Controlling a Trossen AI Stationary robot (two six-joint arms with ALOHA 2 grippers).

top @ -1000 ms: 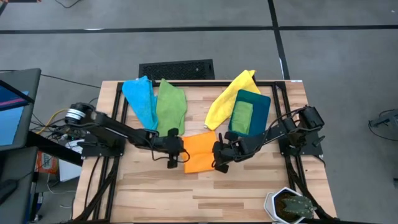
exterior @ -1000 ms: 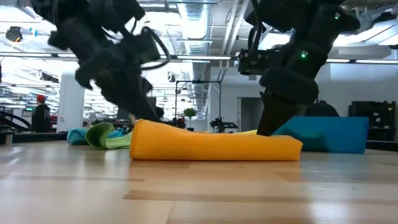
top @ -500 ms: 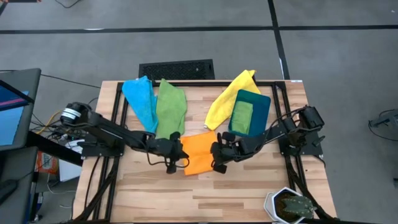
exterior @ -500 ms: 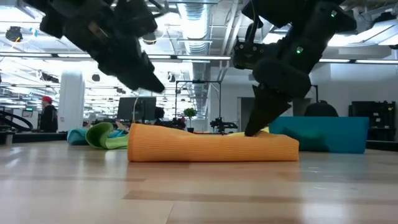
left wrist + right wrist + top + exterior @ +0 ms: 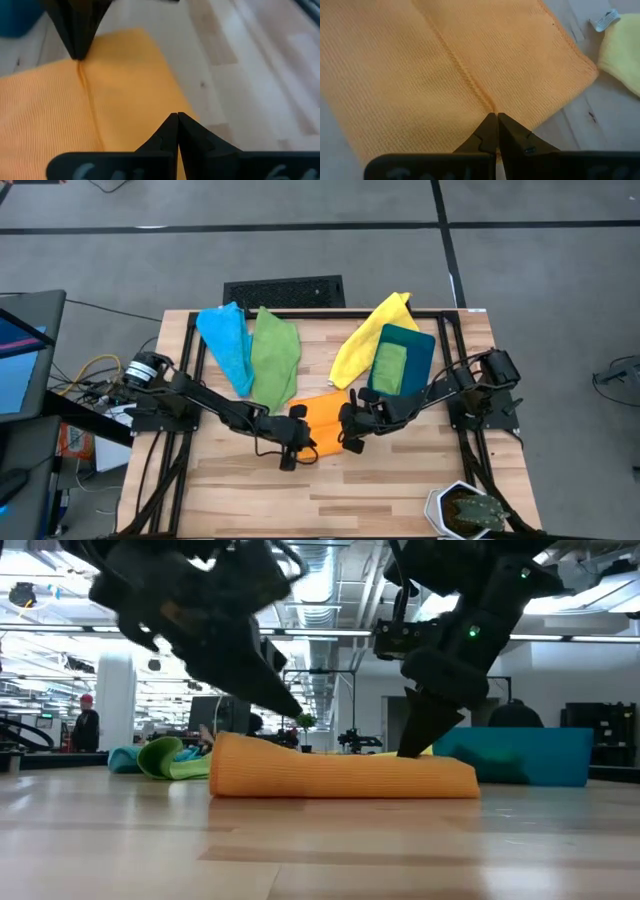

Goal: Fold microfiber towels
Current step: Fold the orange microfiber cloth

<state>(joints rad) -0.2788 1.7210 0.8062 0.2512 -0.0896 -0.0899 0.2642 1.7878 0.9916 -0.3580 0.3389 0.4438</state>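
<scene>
An orange towel (image 5: 325,420), folded over on itself, lies flat at the table's middle; in the low view it is a low orange roll (image 5: 340,775). My right gripper (image 5: 347,432) stands at its right part, shut, tips down on the cloth (image 5: 496,116). My left gripper (image 5: 300,448) is shut and slants down over the towel's near left part (image 5: 177,117). I cannot tell whether the left gripper touches the cloth. The left wrist view also shows the right gripper (image 5: 77,52) farther off on the towel. My right gripper has its shut tips on the laid-over edge (image 5: 487,102) that runs across the orange towel's top, near the towel's right end. The fingers slant steeply down from the table's right. The tips hide how much cloth lies between them. The towel lies flat and slack.
A dark teal bin (image 5: 418,345) holding a green cloth (image 5: 390,368) stands at the far right, with a yellow towel (image 5: 365,340) beside it. Green (image 5: 273,355) and light blue (image 5: 225,340) towels lie at the far left. A potted plant (image 5: 470,510) sits at the near right corner.
My left gripper has gone toward the table's right and near edge, from beside the orange towel's left end to over its near left part, staying shut and tipping lower. The towel lies where it was.
</scene>
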